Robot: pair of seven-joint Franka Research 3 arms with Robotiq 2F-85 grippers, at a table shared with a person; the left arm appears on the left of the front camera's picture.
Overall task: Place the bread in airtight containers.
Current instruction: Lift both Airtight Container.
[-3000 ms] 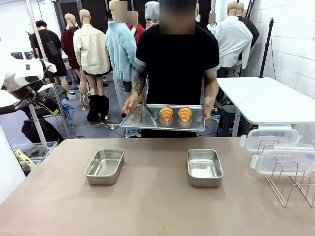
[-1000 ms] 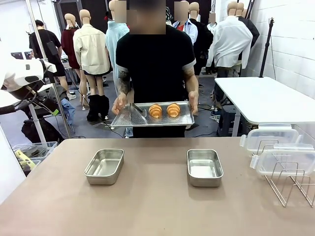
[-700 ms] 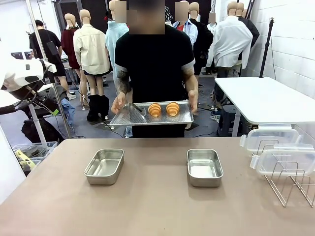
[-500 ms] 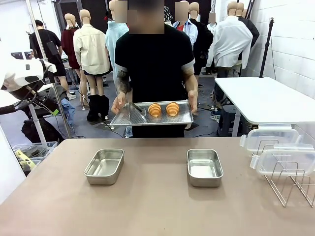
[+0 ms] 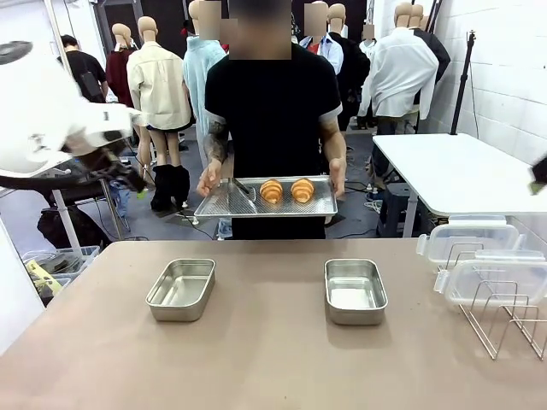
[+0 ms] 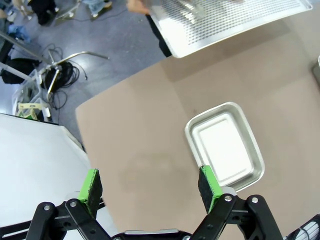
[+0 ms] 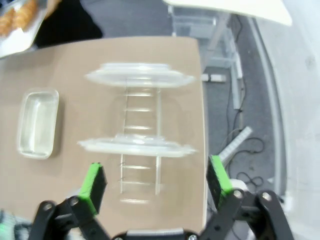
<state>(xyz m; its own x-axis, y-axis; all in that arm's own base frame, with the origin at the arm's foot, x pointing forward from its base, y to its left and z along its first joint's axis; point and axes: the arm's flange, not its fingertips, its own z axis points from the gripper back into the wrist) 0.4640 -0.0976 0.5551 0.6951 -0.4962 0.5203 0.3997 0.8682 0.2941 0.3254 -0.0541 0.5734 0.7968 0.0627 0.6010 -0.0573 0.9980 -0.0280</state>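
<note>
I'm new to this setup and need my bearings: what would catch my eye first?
A person at the far side of the table holds a perforated tray with two croissant-shaped rolls side by side. On the table sit two empty steel pans, apart. Clear lids stand in a wire rack at its right edge.

L gripper (image 6: 148, 175) & R gripper (image 7: 155, 172) both wide open, empty, held high, pointing down

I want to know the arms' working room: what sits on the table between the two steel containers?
Nothing. In the front view, the brown tabletop between the left container and the right container is bare.
</note>
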